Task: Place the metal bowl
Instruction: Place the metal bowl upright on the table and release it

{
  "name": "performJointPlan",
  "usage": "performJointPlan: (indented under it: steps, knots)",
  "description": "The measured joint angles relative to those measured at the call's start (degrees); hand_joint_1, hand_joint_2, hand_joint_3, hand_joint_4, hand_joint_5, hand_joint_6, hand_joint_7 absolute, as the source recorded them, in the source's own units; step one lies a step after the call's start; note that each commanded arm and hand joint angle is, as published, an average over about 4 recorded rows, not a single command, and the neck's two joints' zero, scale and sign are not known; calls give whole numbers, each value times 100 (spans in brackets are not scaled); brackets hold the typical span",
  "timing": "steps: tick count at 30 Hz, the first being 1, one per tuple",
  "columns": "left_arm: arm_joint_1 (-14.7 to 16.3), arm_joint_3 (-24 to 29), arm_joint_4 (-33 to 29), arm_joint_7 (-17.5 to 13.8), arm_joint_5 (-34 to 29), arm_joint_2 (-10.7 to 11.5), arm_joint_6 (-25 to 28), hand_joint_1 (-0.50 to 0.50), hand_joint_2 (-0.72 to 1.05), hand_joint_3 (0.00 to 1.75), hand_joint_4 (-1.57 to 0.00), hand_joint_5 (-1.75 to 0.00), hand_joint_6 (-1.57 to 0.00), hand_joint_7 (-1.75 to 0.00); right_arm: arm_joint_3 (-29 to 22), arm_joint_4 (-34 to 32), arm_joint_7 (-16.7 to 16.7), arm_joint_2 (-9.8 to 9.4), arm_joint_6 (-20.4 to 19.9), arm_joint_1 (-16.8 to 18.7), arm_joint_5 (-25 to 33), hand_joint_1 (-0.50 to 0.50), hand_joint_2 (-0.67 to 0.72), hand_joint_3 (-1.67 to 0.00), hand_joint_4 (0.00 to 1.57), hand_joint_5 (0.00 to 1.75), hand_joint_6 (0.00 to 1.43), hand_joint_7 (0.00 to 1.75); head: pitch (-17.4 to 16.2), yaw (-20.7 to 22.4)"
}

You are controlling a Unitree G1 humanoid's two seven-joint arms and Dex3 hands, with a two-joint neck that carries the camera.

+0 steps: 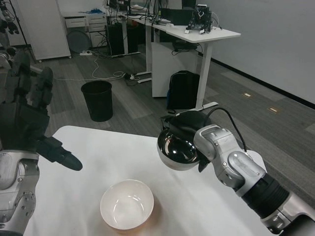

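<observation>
Over right half of white counter, right hand gripping far rim of metal bowl, holding it tilted in air, above and right of white bowl. Left hand waiting at left, fingers spread, holding nothing. Risk: polished round steel slipping from rim grip, dropping, clanging against smooth white bowl.

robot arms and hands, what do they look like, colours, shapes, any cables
Both forearms are silver-grey, rounded metal shells. The right forearm has a ribbed black cuff further up the arm and a thin black cable looping over its wrist. The right hand is black. The left hand is black and bulky with thick, blunt fingers, above a silver left forearm with round bolt-like fittings.
</observation>
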Motion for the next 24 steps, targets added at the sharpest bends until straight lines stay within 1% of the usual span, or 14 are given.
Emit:
performJointPlan:
  steps: [3, 6, 9, 14, 16, 18, 20, 22, 24]
  knots:
    - [-1, -11, 25, 0, 0, -38, -1, -50, -64, 0, 0, -10, 0, 0, 52, 249, -151, 40, -63, 142, -17, -29, -41, -159, 117, 165, 94, 145, -51, -43]
    - [-2, -22, 58, 0, 0, -63, -2, -50, -68, 0, 0, -10, 0, 0, 54, 411, -279, 149, -117, 282, -22, -29, -45, -159, 116, 165, 88, 147, -35, -97]
    - [-6, -25, 113, 0, -1, -73, -4, -50, -66, 0, 0, -10, 0, 0, 51, 462, -356, 243, -134, 360, -32, -29, -48, -159, 111, 165, 80, 147, -14, -153]
    - [-26, -65, 227, 0, -46, -90, -11, -50, -64, 0, 0, -10, 0, 0, 41, 559, -482, 310, -136, 508, -78, -30, -48, -159, 105, 165, 56, 154, -44, -201]
    - [-35, -78, 253, 0, -84, -90, -15, -50, -64, 0, 0, -10, 0, 0, 37, 584, -509, 351, -134, 579, -135, -32, -48, -159, 100, 165, 44, 157, -61, -211]
    - [-51, -89, 283, 0, -99, -90, -45, -50, -64, 0, 0, -10, 0, 0, 22, 588, -563, 394, -132, 630, -182, -33, -48, -155, 96, 170, 31, 161, -77, -220]
    - [-65, -98, 318, 0, -100, -91, -91, -50, -64, 0, 0, -10, 0, 0, -17, 588, -627, 420, -130, 667, -219, -34, -48, -155, 88, 175, 23, 161, -92, -218]
    - [-69, -100, 357, 0, -105, -91, -114, -50, -64, 0, 0, -10, 0, 0, -68, 589, -653, 438, -124, 701, -244, -36, -48, -159, 81, 175, 16, 161, -108, -210]
    - [-70, -101, 393, 0, -108, -91, -123, -50, -64, 0, 0, -10, 0, 0, -100, 598, -657, 457, -113, 733, -261, -38, -46, -159, 76, 172, 14, 161, -126, -199]
